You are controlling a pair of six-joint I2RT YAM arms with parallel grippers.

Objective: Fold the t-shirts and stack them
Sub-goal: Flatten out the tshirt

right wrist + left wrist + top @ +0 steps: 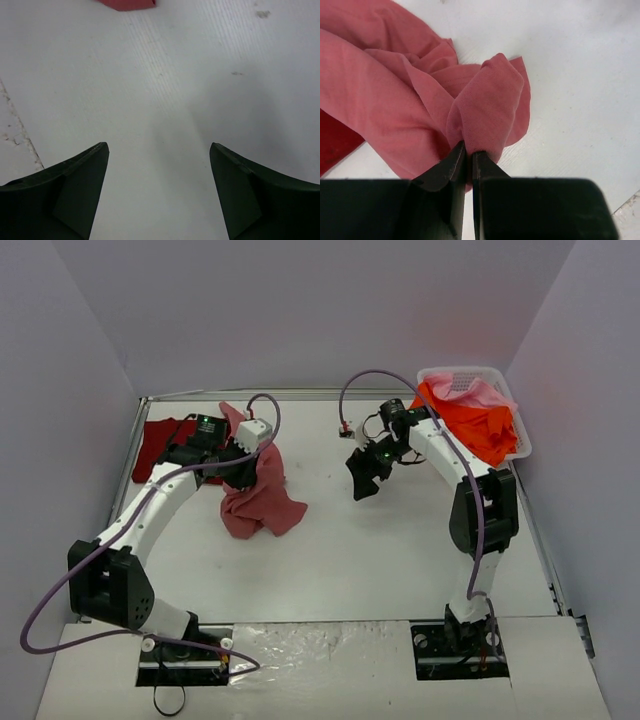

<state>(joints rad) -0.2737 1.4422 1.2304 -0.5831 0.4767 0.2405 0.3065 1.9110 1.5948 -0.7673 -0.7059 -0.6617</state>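
The left arm [150, 505] and right arm [445, 447] have white links and black joints; a purple cable [380, 373] trails each. The left hand [469, 150] and right hand [159, 146] are black, wedge-fingered.

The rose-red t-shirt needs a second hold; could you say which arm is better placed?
Probably right: the right pincer is open and empty, while the left pincer is shut on the rose-red t-shirt.

The left pincer [469, 155] pinches a fold of the rose-red t-shirt [395, 100].
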